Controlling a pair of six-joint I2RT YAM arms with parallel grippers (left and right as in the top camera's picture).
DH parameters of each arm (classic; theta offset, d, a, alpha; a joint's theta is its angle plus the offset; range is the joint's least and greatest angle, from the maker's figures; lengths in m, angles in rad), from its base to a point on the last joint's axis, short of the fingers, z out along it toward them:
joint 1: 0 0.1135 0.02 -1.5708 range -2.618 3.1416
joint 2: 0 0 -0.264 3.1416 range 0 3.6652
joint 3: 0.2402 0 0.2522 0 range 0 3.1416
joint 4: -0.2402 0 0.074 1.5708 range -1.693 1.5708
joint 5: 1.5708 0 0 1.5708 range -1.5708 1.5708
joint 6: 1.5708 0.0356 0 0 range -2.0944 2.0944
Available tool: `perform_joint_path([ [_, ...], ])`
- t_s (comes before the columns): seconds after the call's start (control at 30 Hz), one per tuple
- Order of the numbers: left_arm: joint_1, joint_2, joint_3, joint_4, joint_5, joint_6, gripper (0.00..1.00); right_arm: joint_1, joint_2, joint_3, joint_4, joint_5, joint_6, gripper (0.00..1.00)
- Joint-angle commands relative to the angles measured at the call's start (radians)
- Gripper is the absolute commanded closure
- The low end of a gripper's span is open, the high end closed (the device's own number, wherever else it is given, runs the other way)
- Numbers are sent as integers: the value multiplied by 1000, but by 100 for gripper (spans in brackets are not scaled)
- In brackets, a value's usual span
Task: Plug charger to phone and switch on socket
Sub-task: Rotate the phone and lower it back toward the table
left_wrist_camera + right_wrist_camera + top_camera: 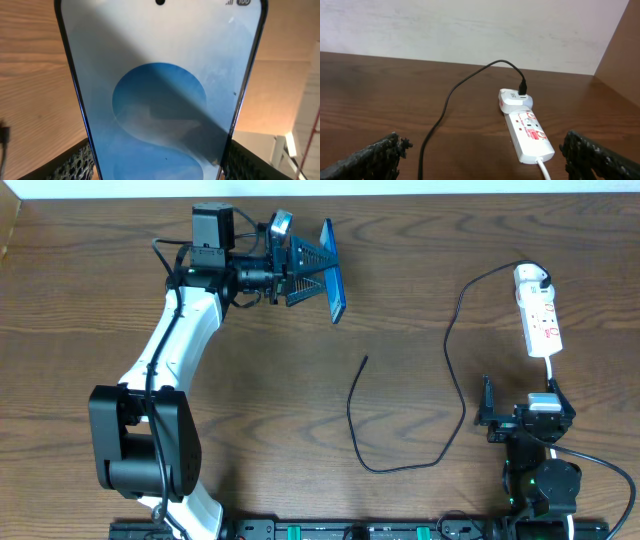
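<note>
While gripped (left arm [172,338]), phone [334,280] tilts

Left claw [322,270] gripping, arm outstretched; right claw [521,393] gaping

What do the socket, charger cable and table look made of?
Socket: smooth white plastic, by its moulded, slightly shiny casing. Charger: thin black cable, likely rubbery sheath, since it curves loosely. Table: dark wood or wood-look laminate; grain shows.

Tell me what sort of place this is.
Likely a robotics test bench: left arm and right arm at a wooden table, a plain white wall behind, and a phone, charger and socket as props.
</note>
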Motion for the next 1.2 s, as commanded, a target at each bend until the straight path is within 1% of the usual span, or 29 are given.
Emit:
perform_joint_path([
  [0.0, 1, -30, 14, -68, -95, 100, 93, -2, -5, -4, -1, -3, -13, 1],
  [0.1, 1, -30, 14, -201, -217, 183, 93, -2, -5, -4, -1, -3, -13, 1],
  [0.2, 1, -30, 14, -304, -315, 246, 93, -2, -5, -4, -1, -3, -13, 1],
  [0.3, 1, -30, 14, -397, -431, 283, 93, -2, -5, -4, -1, -3, -13, 1],
  [0.4, 1, -30, 14, -477, -581, 291, 93, -2, -5, -4, -1, -3, -13, 1],
  [0.57, 1, -30, 14, -554, -743, 333, 93, -2, -5, -4, -1, -3, -13, 1],
  [0.77, 1, -30, 14, -626, -941, 337, 93, -2, -5, -4, -1, -3, -13, 1],
  [0.87, 1, -30, 14, -650, -991, 359, 93, -2, -5, -4, -1, -3, -13, 1],
  [1.07, 1, -30, 14, -657, -993, 385, 93, -2, -5, -4, -1, -3, -13, 1],
  [1.17, 1, -30, 14, -662, -993, 431, 93, -2, -5, -4, -1, -3, -13, 1],
])
